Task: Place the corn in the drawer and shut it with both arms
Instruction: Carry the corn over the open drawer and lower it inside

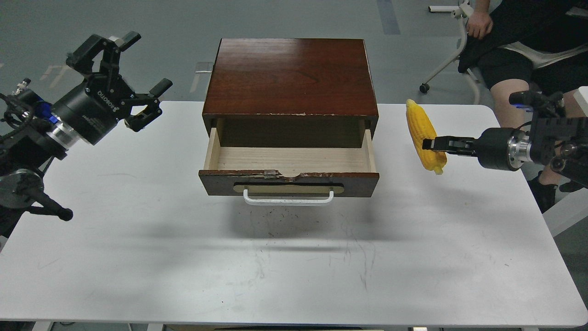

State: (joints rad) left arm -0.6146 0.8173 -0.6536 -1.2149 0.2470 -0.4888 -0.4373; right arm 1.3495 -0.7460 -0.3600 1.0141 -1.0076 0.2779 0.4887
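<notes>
The drawer (289,183) stands pulled open at the front of a dark reddish-brown cabinet (289,76) in the table's middle. Its pale wood interior (289,158) is empty. Its front has a chipped top edge and a white bar handle (288,198). My right gripper (429,144) is shut on the yellow corn (423,134) and holds it in the air to the right of the drawer, above the table. The corn stands nearly upright. My left gripper (138,73) is open and empty, raised at the far left, well apart from the cabinet.
The white table (294,266) carries the cabinet. A seated person (519,50) and a white wheeled chair (452,46) are beyond the table's back right corner, close to my right arm.
</notes>
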